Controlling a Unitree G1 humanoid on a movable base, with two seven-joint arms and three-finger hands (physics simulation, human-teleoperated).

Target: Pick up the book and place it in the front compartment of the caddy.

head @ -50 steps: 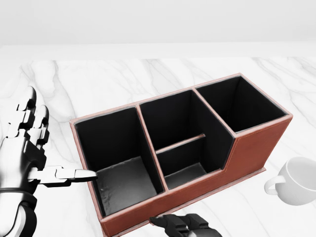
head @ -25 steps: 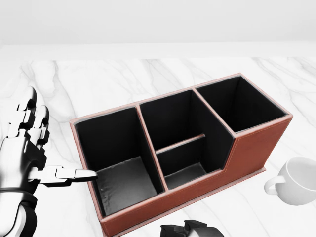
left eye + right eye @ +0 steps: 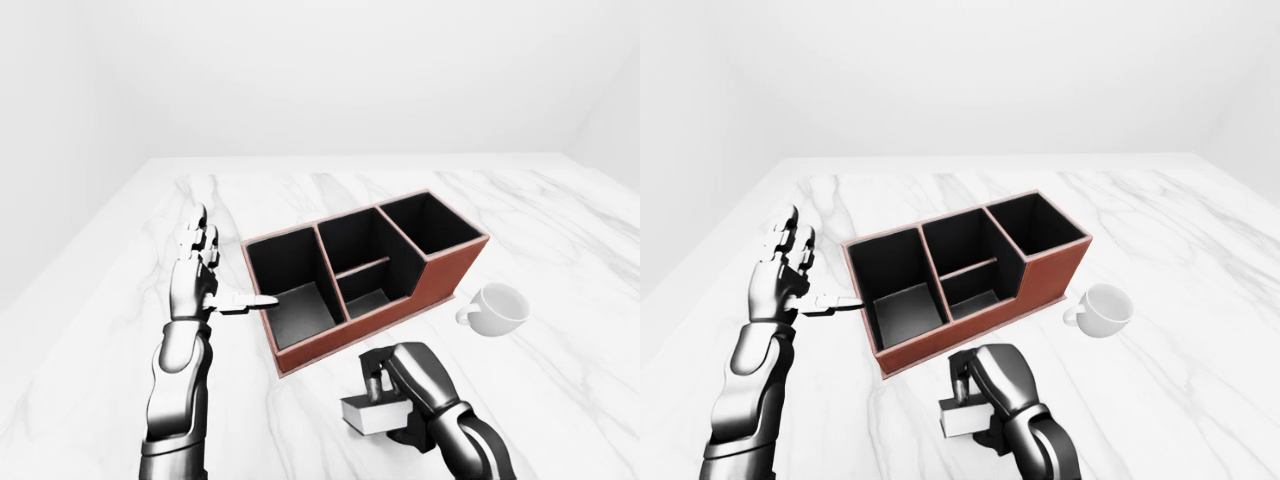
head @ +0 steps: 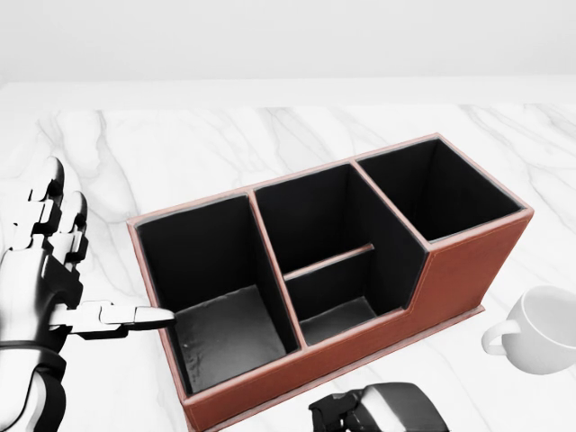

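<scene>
Right hand (image 3: 405,378) clenched over small book (image 3: 372,413) near caddy (image 3: 440,268); left hand (image 3: 195,275) splayed, empty. Judged stiff, light, slick-covered; best gripped across covers, mid-spine

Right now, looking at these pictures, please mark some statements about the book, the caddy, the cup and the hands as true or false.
1. The right hand has its fingers closed round the book. True.
2. The book lies inside the caddy. False: it is outside, below the caddy in the left-eye view.
3. The left hand is open, one finger pointing at the caddy's left wall. True.
4. The cup stands in the caddy's right compartment. False: it sits on the table, right of the caddy.
5. The caddy's compartments hold pens. False: all look empty.
</scene>
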